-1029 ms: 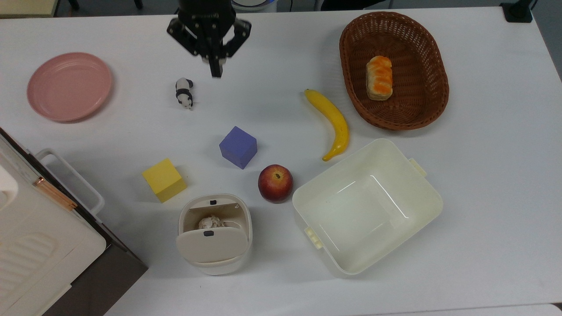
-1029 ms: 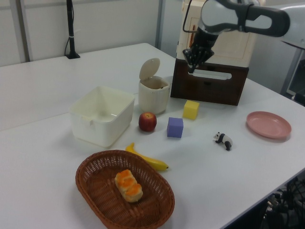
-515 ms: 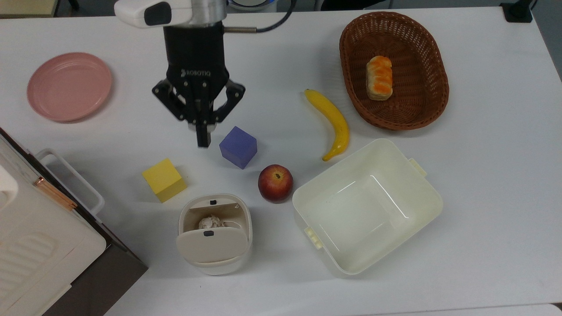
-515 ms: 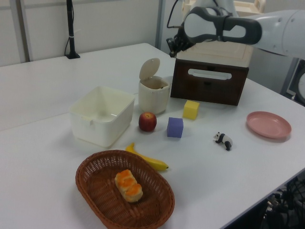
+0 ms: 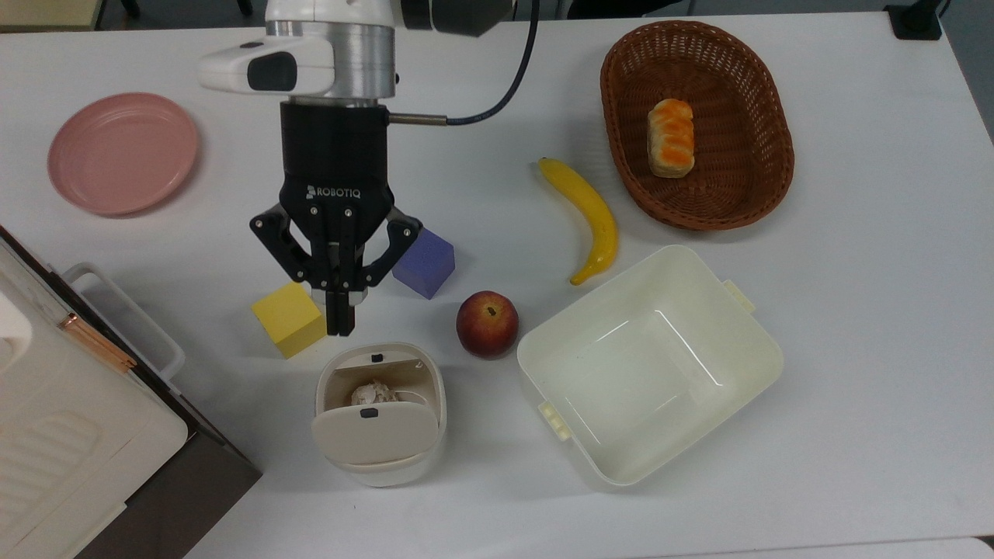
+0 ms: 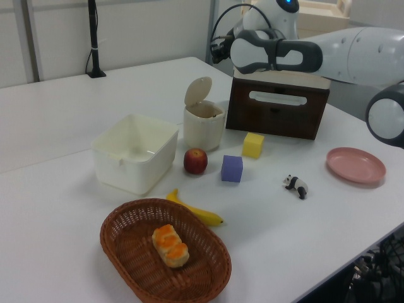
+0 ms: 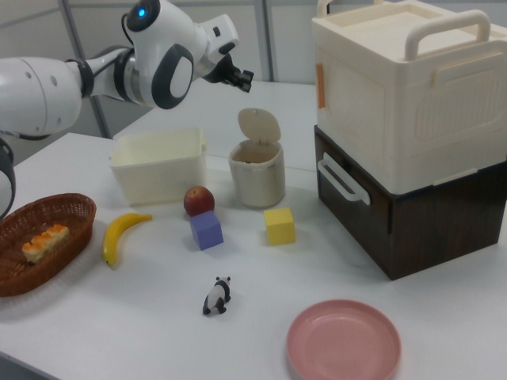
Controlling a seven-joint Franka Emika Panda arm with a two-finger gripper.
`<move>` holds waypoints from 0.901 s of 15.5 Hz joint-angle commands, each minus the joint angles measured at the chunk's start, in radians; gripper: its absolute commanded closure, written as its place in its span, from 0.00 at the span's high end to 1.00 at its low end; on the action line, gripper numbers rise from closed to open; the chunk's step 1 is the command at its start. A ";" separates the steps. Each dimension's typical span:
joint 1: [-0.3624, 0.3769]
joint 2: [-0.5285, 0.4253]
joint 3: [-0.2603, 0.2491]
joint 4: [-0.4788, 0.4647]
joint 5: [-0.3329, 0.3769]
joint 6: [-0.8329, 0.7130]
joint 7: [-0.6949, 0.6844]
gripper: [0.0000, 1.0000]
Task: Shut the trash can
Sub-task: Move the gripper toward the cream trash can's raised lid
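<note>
I see trash can [image 5: 379,415] lid [image 5: 375,435] upright, unclosed | gripper [image 5: 339,322] fingers pressed together, empty, high above | closing push remains

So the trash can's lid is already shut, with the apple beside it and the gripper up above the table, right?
Not quite: the trash can's lid stands open, as the left view shows. The apple is beside it, and the gripper is above the table.

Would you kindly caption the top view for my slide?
Shut gripper between yellow cube and purple cube, near the open trash can.
</note>
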 commanded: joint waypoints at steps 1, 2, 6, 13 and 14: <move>-0.003 0.049 0.006 0.029 -0.013 0.089 -0.014 0.07; -0.002 0.061 0.006 0.035 -0.013 0.118 -0.015 0.07; 0.000 0.107 0.006 0.069 -0.019 0.159 -0.015 0.07; 0.006 0.138 0.006 0.070 -0.021 0.160 -0.015 0.09; 0.007 0.141 0.006 0.070 -0.021 0.160 -0.015 0.09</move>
